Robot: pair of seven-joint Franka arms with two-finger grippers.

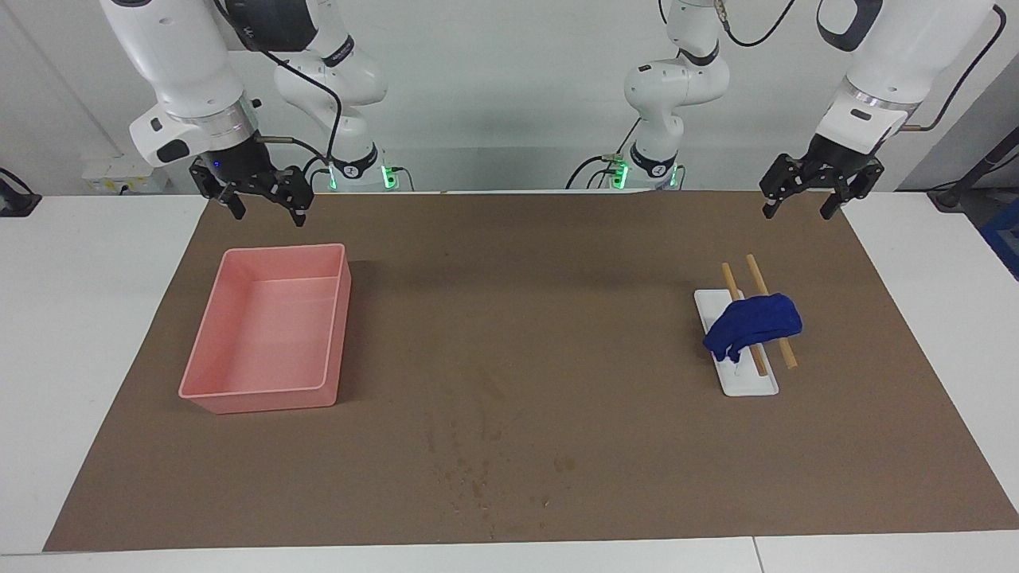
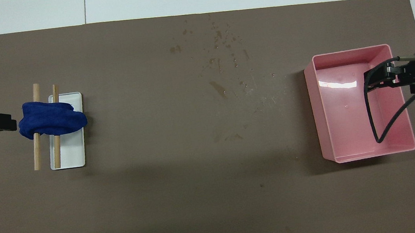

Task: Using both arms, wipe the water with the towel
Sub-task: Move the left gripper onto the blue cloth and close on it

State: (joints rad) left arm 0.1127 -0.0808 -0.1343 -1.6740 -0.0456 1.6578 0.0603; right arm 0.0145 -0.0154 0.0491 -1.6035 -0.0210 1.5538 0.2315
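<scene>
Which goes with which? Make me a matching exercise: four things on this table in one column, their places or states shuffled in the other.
1. towel
2. pink tray
3. water drops
4. left pincer

a. open, raised, holding nothing
b. draped over two wooden sticks
c. toward the right arm's end of the table
d. scattered on the brown mat

Pairs: 1-b, 2-c, 3-d, 4-a
</scene>
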